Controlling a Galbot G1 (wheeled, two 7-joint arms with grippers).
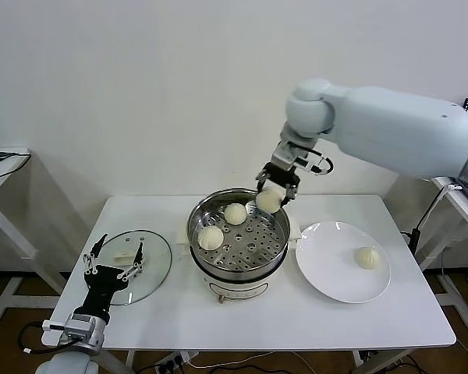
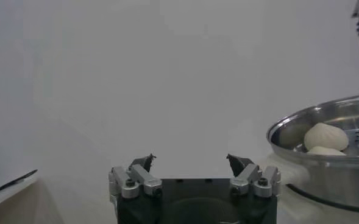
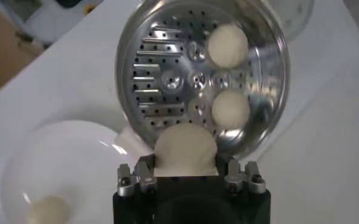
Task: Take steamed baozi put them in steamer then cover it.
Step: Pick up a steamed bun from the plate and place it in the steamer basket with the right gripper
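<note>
Head view, over the steamer: right gripper clenched on one steamed baozi, poised above the far rim of the steamer, on the side nearest the plate. Right wrist view: same bun seated between the jaws, perforated tray directly beneath, two buns already resting on it. Best handled by carrying the bun further inward to a bare patch of tray, clear of the two already placed, then lowering until nearly touching before letting go; soft dough, likely to dent under a hard squeeze or roll if dropped from height. One bun waiting on the plate, just beside the steamer on the robot's right. Cover flat on the table on the robot's left, handle up, not yet used. Left gripper parked at the cover's near edge, fingers spread wide, holding nothing. White tabletop, plain white wall behind, side tables at both edges of view, cables trailing on the floor below
</note>
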